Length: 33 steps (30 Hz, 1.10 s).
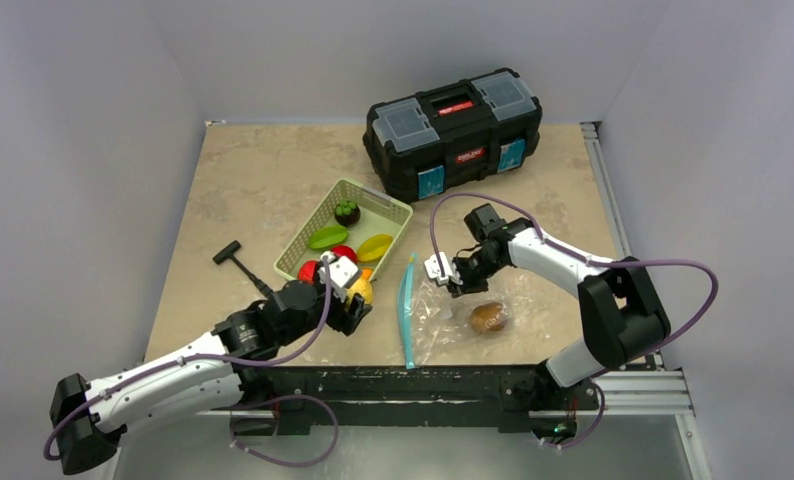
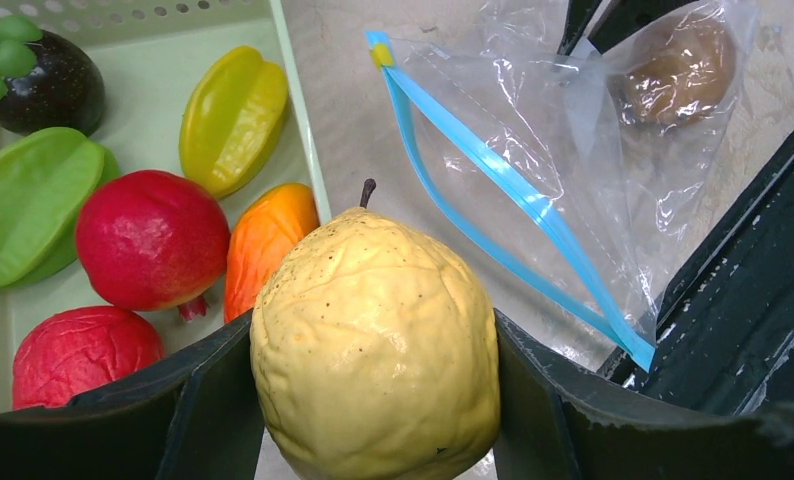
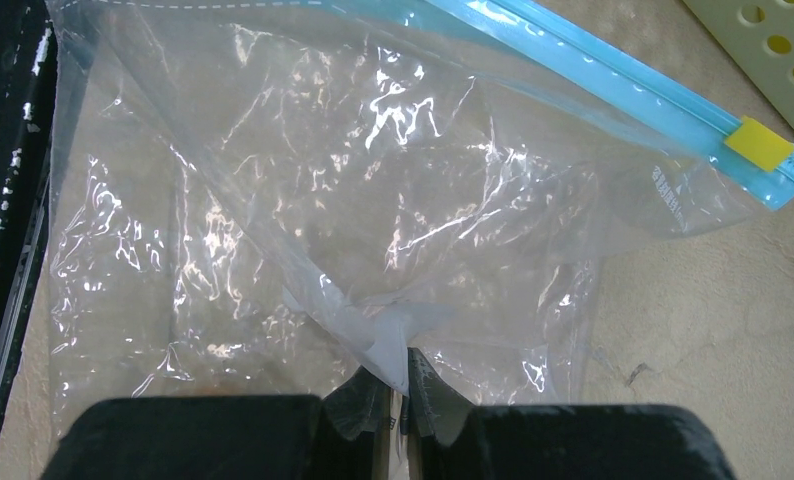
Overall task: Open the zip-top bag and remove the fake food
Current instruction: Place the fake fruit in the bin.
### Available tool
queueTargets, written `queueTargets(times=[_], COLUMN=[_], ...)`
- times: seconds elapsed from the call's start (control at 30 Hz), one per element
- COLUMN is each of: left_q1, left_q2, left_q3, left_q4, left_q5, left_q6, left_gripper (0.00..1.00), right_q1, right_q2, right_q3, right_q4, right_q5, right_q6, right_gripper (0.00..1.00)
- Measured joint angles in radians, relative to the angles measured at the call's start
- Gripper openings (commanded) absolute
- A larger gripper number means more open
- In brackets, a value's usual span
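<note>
Left fingers (image 2: 203,420) grip yellow fruit (image 2: 373,340) by basket (image 2: 299,110); right fingers (image 3: 438,405) pinch zip-top bag (image 3: 273,200). Next, likely: drop fruit, extract brown piece (image 2: 678,70).

Basket (image 1: 378,195) with fake food (image 1: 327,238) left of zip-top bag (image 1: 443,320), toolbox (image 1: 453,130) behind both.

Zip-top bag (image 2: 593,160) was clear, zip strip (image 2: 533,205) teal-blue, slider (image 3: 760,143) yellow. Pear-like fruit (image 2: 373,340) was pale yellow, brown-speckled. Basket (image 2: 293,90) was pale green.

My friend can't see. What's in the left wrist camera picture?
The left jaws grip a bumpy yellow fruit. Beyond it, a green basket holds more fake fruits; to the right lies the open zip-top bag with one brown fruit inside.
</note>
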Motion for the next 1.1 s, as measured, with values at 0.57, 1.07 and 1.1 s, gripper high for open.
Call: queueTargets(times=[0.57,1.07,1.1], left_q1=[0.225,0.431,0.436], left_q2=[0.080,0.372,0.407], left_q3=[0.096,0.266,0.291], left_q4=[-0.012,0.002,0.003], left_q5=[0.050,0.082,0.082], left_q6=[-0.071,-0.185,-0.187], left_gripper=[0.00,0.00,0.01], right_q1=[-0.005,-0.006,-0.007], right_q2=[0.000,0.000,0.000], right_q3=[0.000,0.000,0.000], right_q4=[0.000,0.000,0.000], right_q5=[0.000,0.003,0.003], right_q6=[0.000,0.000,0.000], right_gripper=[0.08,0.09,0.09])
